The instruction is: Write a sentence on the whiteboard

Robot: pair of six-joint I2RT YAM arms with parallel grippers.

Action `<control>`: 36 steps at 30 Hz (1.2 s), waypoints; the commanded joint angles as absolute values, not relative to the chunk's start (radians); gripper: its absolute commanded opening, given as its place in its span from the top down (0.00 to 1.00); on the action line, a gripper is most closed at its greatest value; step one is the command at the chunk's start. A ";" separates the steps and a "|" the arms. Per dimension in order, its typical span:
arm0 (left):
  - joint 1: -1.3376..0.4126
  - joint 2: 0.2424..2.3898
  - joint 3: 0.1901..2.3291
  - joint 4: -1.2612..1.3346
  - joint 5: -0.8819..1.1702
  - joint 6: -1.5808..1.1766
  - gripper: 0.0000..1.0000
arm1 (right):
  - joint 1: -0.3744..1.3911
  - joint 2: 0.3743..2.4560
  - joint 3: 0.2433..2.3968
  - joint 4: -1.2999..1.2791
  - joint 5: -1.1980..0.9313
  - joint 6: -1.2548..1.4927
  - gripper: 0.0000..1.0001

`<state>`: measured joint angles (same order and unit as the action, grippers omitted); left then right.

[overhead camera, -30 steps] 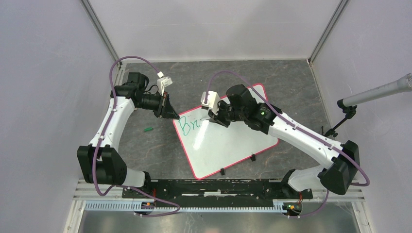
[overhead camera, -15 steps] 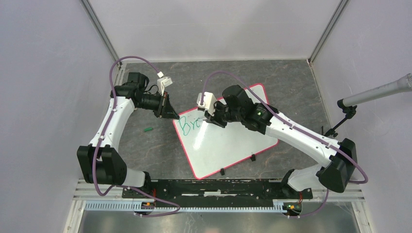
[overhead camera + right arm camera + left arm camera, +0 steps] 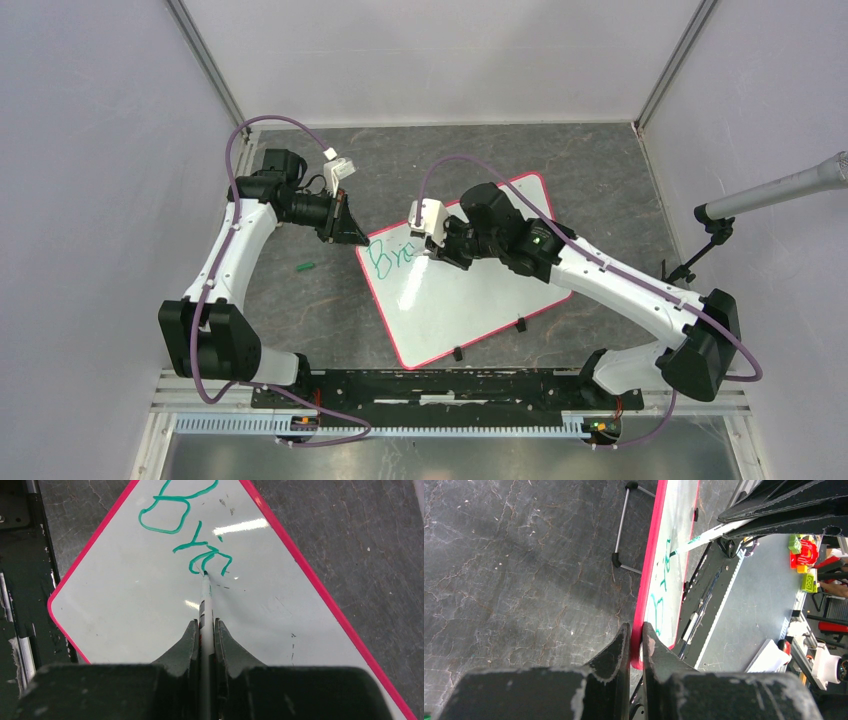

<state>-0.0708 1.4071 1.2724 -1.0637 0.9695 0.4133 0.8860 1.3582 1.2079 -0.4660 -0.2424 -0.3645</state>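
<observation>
The whiteboard [image 3: 470, 280], glossy white with a red-pink rim, lies tilted on the dark table. Green lettering [image 3: 388, 256] near its upper-left corner reads roughly "Br" plus part of another letter; it also shows in the right wrist view [image 3: 187, 535]. My left gripper [image 3: 352, 235] is shut on the board's left corner rim [image 3: 640, 630]. My right gripper [image 3: 436, 248] is shut on a white marker [image 3: 205, 610], whose tip touches the board at the last green stroke. The marker also shows in the left wrist view [image 3: 704, 534].
A small green cap [image 3: 305, 266] lies on the table left of the board. Black clips [image 3: 520, 324] sit along the board's near edge. A grey pole with a black clamp reaches in from the right. Grey walls enclose the table.
</observation>
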 commanded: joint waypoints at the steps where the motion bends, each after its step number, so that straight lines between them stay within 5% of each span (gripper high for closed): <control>1: -0.105 1.407 1.277 -1.082 0.974 0.471 0.98 | 0.872 1.343 1.233 -0.462 -0.178 -0.382 1.00; 36: -0.105 1.412 1.272 -1.082 0.976 0.475 0.98 | 0.896 1.319 1.129 -0.484 -0.244 -0.373 1.00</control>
